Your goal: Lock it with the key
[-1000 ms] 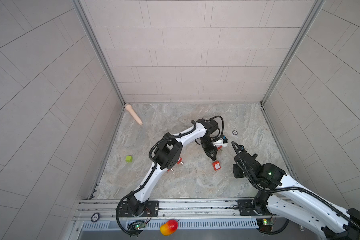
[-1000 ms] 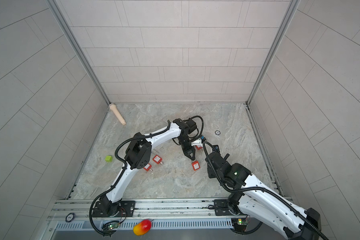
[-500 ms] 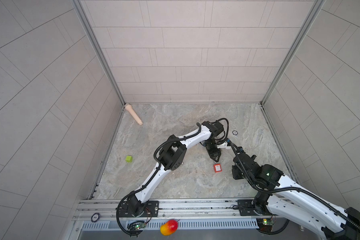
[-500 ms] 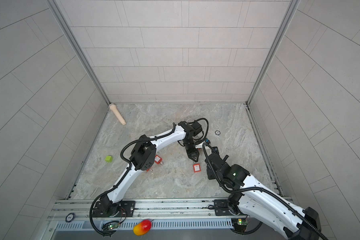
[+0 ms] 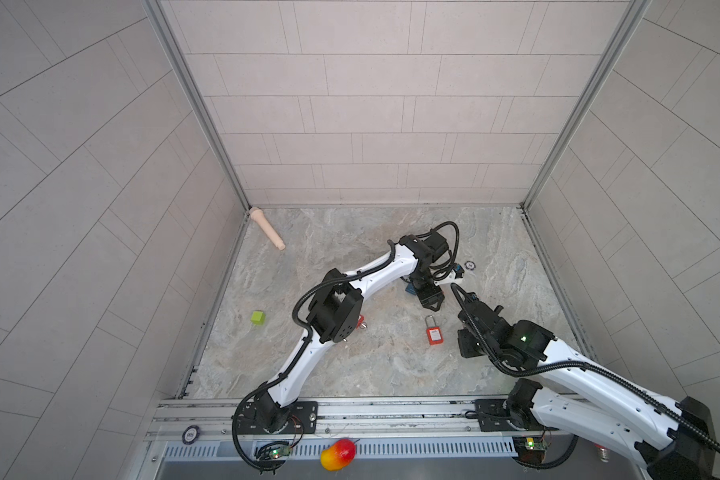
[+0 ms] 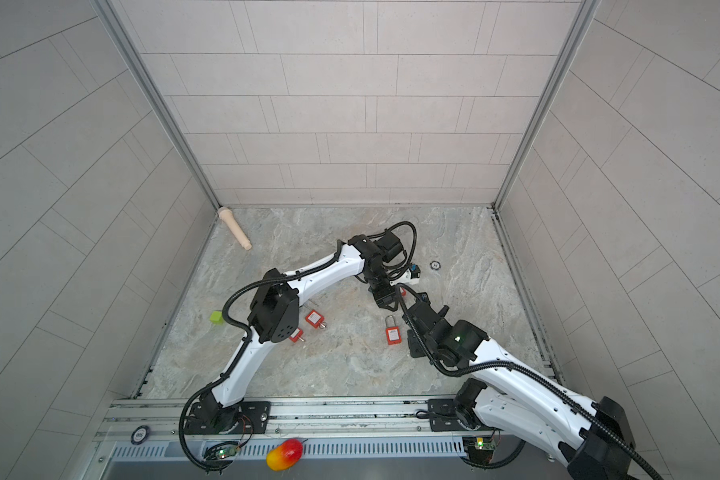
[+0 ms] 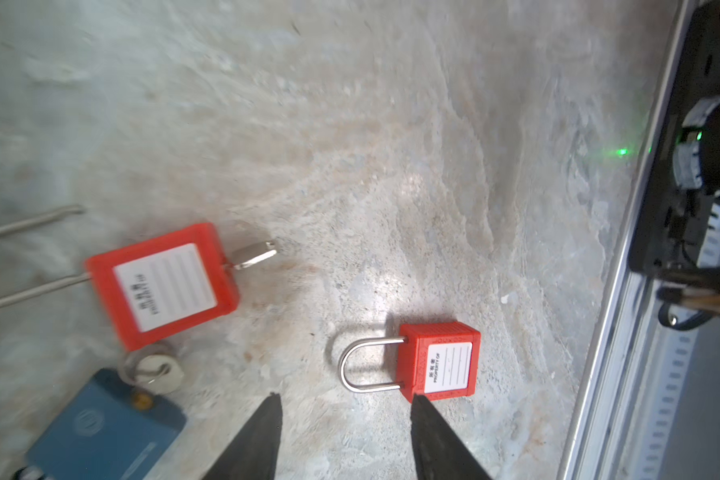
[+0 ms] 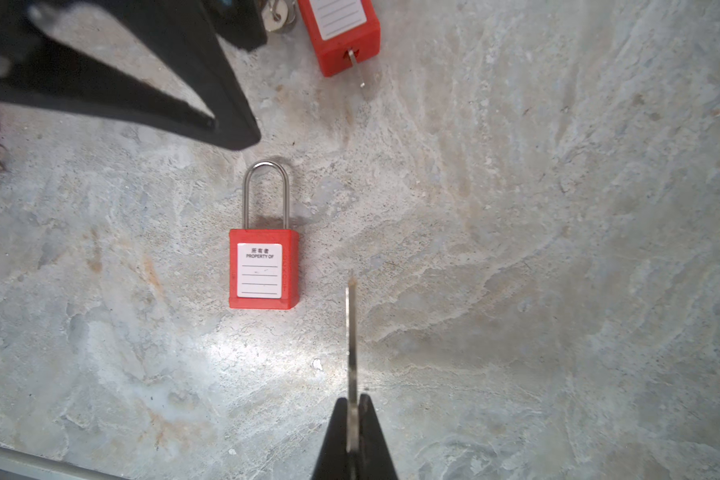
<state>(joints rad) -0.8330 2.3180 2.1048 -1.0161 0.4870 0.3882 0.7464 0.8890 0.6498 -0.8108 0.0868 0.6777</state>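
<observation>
Two hands sit at opposite ends of the red padlock (image 8: 263, 270), which lies flat and label-up on the marble tabletop (image 8: 516, 208). Both legs of its shackle appear seated in the body. The right hand (image 8: 352, 405) is pinched closed on a thin key (image 8: 352, 345), seen edge-on and pointing forward. The key's tip hangs just beside the lock's bottom corner, off to one side and not in the keyway. The left hand (image 7: 344, 401) hovers near the shackle end with its fingers (image 7: 262, 436) standing apart and nothing between them.

The step in hand looks like presenting the key to the lock, and insertion has not begun. The next move calls for shifting the blade sideways to the middle of the bottom face, lowering it to slot height and matching its roll. The slot itself is not visible here. The lock lies loose, so a push would likely slide it; the left hand probably has to brace the body or shackle first. A second red padlock (image 7: 163, 286) with a key already in it and a blue padlock (image 7: 105, 428) lie nearby, to be left alone.
</observation>
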